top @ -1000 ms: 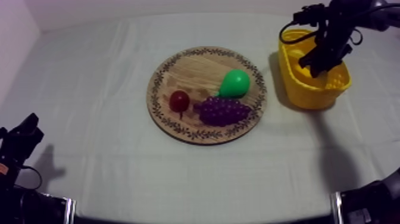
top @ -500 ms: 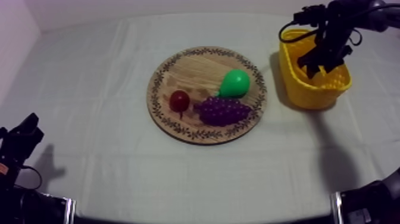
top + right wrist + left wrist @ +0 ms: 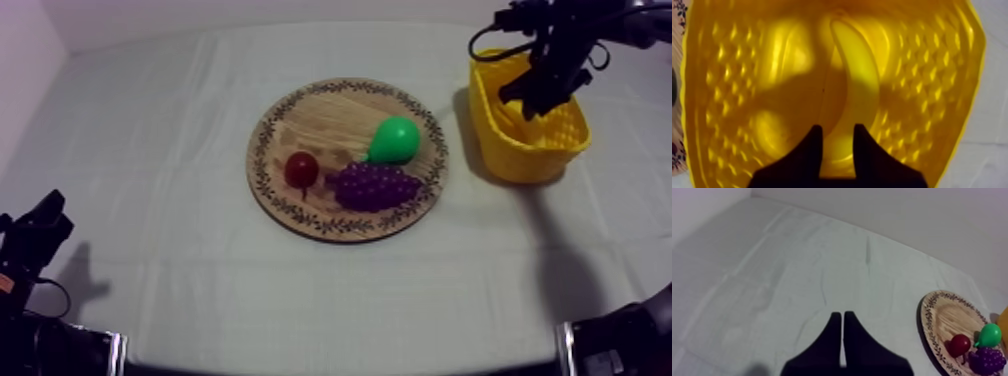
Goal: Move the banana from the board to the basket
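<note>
Just as a second ago sat low inside the yellow lattice-walled plastic basket (image 3: 510, 150), now find the right gripper (image 3: 532, 100) of two black fingers still down inside it, having climbed only slightly between looks. Points to a release already made: see the curved yellow toy banana (image 3: 854, 75) lying loose on the basket floor, beneath the fingertips and apparently clear of them. Judge the task as good as finished; needs only a pull-away of the arm. Shows the two fingers parted by a moderate gap, clasping nothing, touching nothing, with the banana's near end visible through the gap. Leaves the rest as it was: the round wooden board with a patterned rim (image 3: 300, 115) mid-table, carrying the green toy pear (image 3: 394, 139), the purple toy bunch of grapes (image 3: 373, 186) and the small red fruit (image 3: 301, 169), no banana among them. As for the left gripper (image 3: 843, 338): parked low at its own side over the grey-white cloth (image 3: 797, 263), closed into a narrow wedge, gripping nothing.
</note>
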Robot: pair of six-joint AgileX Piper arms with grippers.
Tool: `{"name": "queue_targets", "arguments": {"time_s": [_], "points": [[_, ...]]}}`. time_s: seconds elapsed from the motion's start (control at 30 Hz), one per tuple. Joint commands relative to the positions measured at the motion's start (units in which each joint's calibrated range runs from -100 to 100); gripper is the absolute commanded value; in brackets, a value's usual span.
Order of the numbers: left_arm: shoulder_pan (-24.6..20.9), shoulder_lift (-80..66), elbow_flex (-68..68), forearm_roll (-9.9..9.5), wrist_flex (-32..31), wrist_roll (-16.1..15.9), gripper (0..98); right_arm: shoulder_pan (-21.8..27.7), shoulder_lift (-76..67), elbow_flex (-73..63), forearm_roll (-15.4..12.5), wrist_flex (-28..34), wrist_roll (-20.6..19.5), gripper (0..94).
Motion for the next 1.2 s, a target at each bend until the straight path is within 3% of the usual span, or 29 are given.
{"name": "queue_targets", "arguments": {"time_s": [0.0, 0.13, 0.47, 0.7, 1.17], "points": [[0.0, 0.0, 0.0, 0.03, 0.0, 0.0, 0.1, 0.2, -0.4, -0.3, 0.2, -0.4, -0.7, 10.5], [0.0, 0.0, 0.0, 0.03, 0.0, 0.0, 0.1, 0.9, -1.1, -2.1, 0.3, -0.4, -2.2, 4.7], [0.0, 0.0, 0.0, 0.03, 0.0, 0.0, 0.1, 3.1, -4.3, -8.0, 0.5, 0.8, -4.0, 8.6], [0.0, 0.0, 0.0, 0.03, 0.0, 0.0, 0.1, 2.8, -8.4, -8.9, 2.9, 0.4, -5.7, 9.0], [0.0, 0.0, 0.0, 0.03, 0.0, 0.0, 0.1, 3.2, -25.8, 0.0, 5.1, -6.1, -8.5, 7.7]]}}
